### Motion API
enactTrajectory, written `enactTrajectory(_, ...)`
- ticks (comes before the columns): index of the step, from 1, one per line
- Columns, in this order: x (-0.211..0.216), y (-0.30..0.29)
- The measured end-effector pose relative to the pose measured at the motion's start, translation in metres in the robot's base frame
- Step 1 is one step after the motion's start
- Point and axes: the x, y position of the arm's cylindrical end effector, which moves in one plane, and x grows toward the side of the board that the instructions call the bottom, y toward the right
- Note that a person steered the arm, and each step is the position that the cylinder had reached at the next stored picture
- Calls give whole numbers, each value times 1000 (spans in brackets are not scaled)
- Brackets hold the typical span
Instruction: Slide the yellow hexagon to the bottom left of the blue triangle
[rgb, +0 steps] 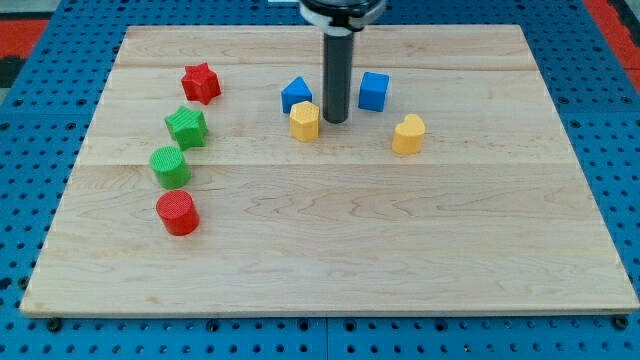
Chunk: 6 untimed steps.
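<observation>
Tip beside ribbed yellow hexagon

no legible text, label, brand, number or sign appears anywhere in the camera view. the table carries bare wood grain only, and the coloured blocks on it show plain ribbed faces without markings. the dark rod and the blue perforated surface around the table are likewise unmarked.
</observation>
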Motion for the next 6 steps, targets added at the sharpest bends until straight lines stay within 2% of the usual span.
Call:
enactTrajectory(4, 13, -2)
enactTrajectory(5, 29, -3)
enactTrajectory(6, 12, -22)
